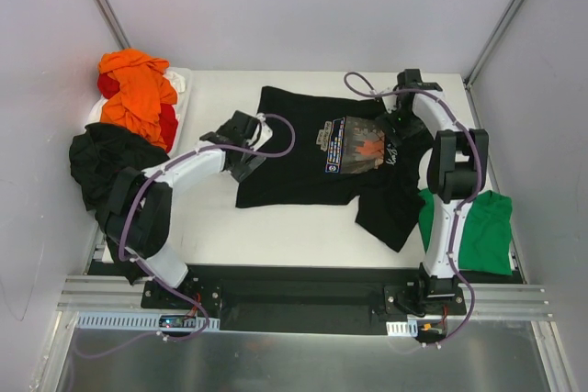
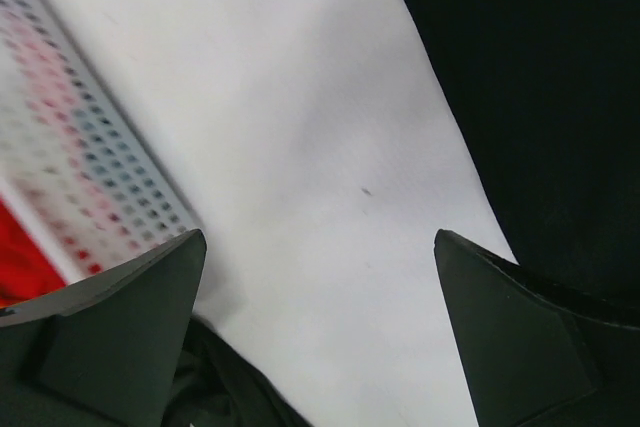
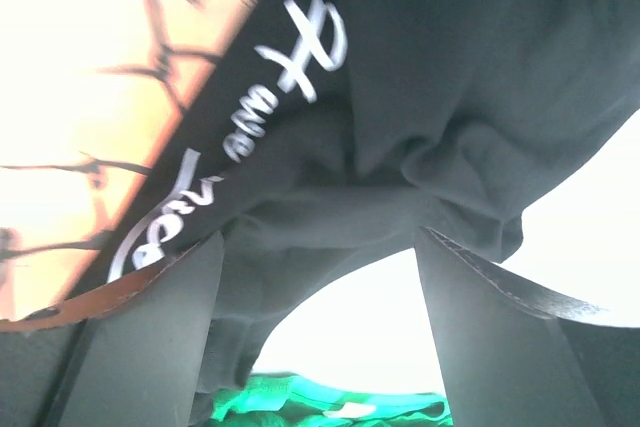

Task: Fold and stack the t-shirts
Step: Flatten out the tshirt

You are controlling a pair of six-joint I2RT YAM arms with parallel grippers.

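Here, the left gripper (image 2: 320,247) gapes over bare table (image 2: 300,97) beside the black t-shirt (image 1: 285,153); the right gripper (image 3: 320,247), jaws spread, faces its bunched right edge.

A black printed t-shirt (image 1: 294,149), carrying a rectangular orange-and-dark chest print, is lying spread in the middle of the surface (image 1: 294,231). Its left part is lying flat and its right side is bunching into folds. A bright green t-shirt (image 1: 485,231) is lying flat near the right edge. At far left an orange t-shirt (image 1: 138,94) is sitting crumpled atop a red t-shirt (image 1: 168,124), and a second black t-shirt (image 1: 106,161) is lying heaped just beside them.
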